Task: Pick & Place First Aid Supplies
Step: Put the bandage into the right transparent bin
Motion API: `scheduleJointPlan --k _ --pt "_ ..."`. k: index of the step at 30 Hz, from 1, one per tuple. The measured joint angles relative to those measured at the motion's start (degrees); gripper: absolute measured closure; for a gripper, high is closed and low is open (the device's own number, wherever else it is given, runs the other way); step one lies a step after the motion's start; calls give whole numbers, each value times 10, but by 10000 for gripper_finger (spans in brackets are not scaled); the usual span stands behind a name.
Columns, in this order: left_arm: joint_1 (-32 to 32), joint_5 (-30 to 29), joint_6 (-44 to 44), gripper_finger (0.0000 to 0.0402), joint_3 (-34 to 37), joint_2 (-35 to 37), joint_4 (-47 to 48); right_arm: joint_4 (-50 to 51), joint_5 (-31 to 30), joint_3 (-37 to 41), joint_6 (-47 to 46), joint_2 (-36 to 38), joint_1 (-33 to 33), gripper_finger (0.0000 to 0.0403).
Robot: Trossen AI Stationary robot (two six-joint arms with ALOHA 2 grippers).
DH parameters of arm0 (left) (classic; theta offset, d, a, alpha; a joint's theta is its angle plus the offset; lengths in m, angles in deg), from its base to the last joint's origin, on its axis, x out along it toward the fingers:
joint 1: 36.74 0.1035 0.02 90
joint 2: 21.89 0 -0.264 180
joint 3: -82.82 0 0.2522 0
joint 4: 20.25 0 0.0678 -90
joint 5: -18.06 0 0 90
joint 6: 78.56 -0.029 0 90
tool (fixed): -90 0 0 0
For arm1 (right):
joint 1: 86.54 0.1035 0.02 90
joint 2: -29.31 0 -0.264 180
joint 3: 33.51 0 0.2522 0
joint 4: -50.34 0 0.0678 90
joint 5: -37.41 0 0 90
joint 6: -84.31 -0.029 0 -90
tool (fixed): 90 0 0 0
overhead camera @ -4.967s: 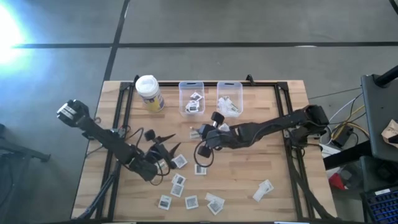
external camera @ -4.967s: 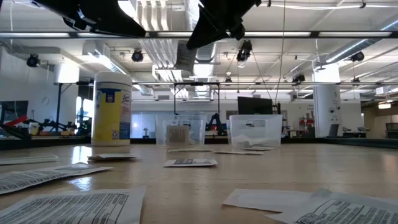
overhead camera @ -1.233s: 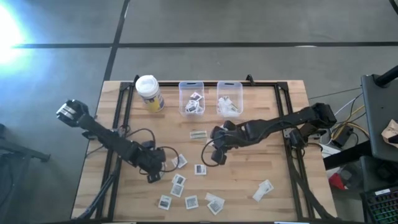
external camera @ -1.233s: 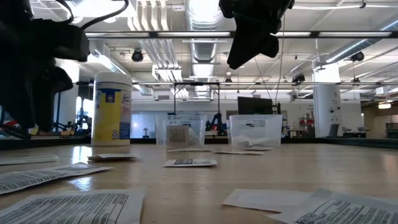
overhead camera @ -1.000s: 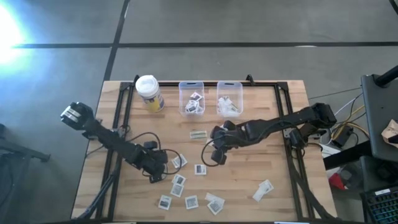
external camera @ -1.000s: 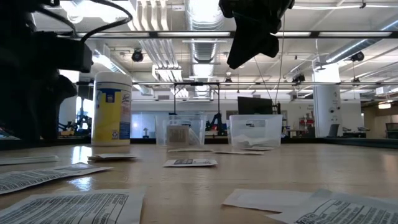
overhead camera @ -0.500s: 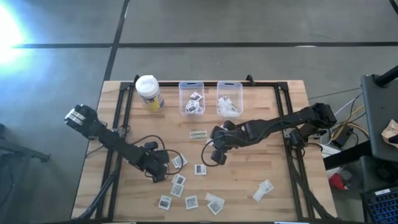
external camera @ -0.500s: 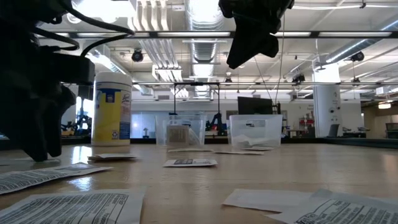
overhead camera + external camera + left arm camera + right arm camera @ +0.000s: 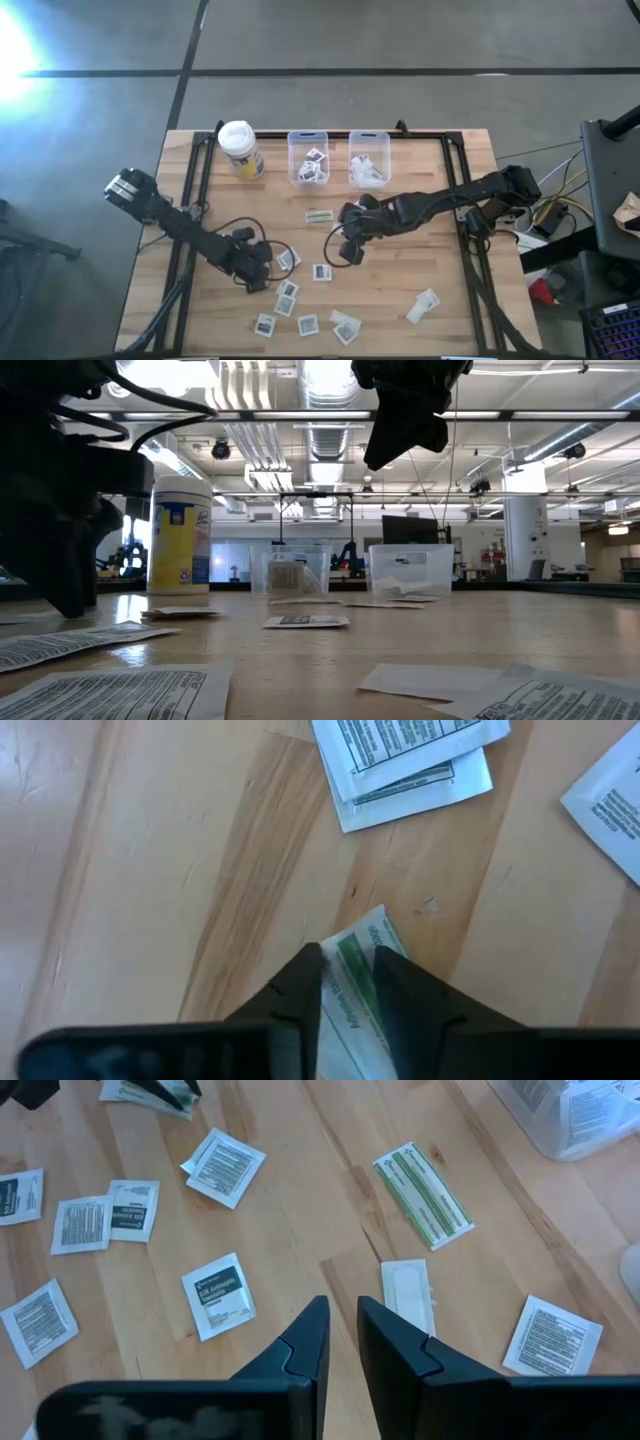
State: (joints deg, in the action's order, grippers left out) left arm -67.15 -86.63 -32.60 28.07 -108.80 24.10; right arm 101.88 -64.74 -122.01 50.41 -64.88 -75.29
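Observation:
Several small white first aid packets (image 9: 287, 290) lie flat on the wooden table (image 9: 420, 200), most of them near its front middle. A greenish-white strip packet (image 9: 372, 925) lies between the fingers of my left gripper (image 9: 347, 955), which stands down at the table (image 9: 258, 280) and is closing on it. My right gripper (image 9: 348, 252) hangs above the table's middle. Its fingers (image 9: 342, 1305) are nearly together and hold nothing. Another green strip (image 9: 422, 1195) lies on the table beyond it. My left gripper has the greenish strip packet between its two fingers (image 9: 300, 985), which stand at its two long edges (image 9: 345, 945) a little back from its far end. They come steeply from above and lie across the strip. The strip lies flat on the table.
Two clear bins (image 9: 308, 158) (image 9: 369, 158) holding packets stand at the far edge, with a yellow container with a white lid (image 9: 240, 150) to their left. Two overlapping packets (image 9: 405, 765) lie just beyond my left gripper. Two overlapping packets lie apart at the near right.
My left gripper has sunk a long way, down to the table beside the packets. My right gripper has moved a short way above the middle.

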Motion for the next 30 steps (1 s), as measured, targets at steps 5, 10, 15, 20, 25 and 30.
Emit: scheduleJointPlan --k 5,10,15,20,25,30 --pt "0 1 -4 355 0 5 2 0 0 0 0 0 0 350" --pt "0 14 -8 379 2 24 5 0 0 0 0 0 0 349" --pt "-1 13 -13 398 2 53 3 0 0 0 0 0 0 350" --pt "-1 8 -23 400 2 77 2 -2 0 0 0 0 0 349" --pt "-1 -7 -24 401 2 99 0 -2 1 0 -2 0 3 351" --pt "-1 -35 -27 401 2 126 -1 -3 1 0 -3 0 20 351"
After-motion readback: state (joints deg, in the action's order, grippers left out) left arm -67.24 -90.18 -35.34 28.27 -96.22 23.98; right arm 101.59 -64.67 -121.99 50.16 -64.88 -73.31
